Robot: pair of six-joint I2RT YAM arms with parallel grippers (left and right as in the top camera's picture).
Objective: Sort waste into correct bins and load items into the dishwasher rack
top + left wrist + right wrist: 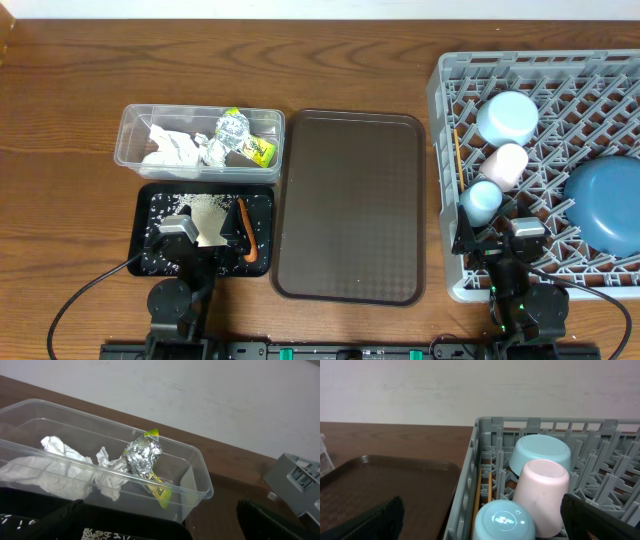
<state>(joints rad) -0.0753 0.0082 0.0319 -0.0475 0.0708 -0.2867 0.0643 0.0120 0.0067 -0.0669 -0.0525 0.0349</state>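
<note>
Both my arms sit at the near edge of the table. My left gripper [160,519] is spread wide with nothing between the fingers, hanging over the near part of the black tray [146,215]. My right gripper [481,510] is just as wide and holding nothing either, at the near left corner of the dishwasher rack [441,150].

Waste first: the clear tub [127,140] sits right behind the black tray. It has the napkins [172,150], the foil ball [230,128] and the yellow-green wrapper [262,150] in it, with the foil resting on the wrapper. The rice [205,208] is scattered in the black tray, and the carrot [245,240] lies along its right side.

Dishes: the bowl [508,116], pink cup [505,165] and light blue cup [483,198] line up down the left side of the rack, far to near. The bowl and the light blue cup are bottoms up. The dark blue plate [608,205] is at the rack's right side, partly cut off by the frame.

The brown serving tray [350,200] lies between the bins and the rack.
</note>
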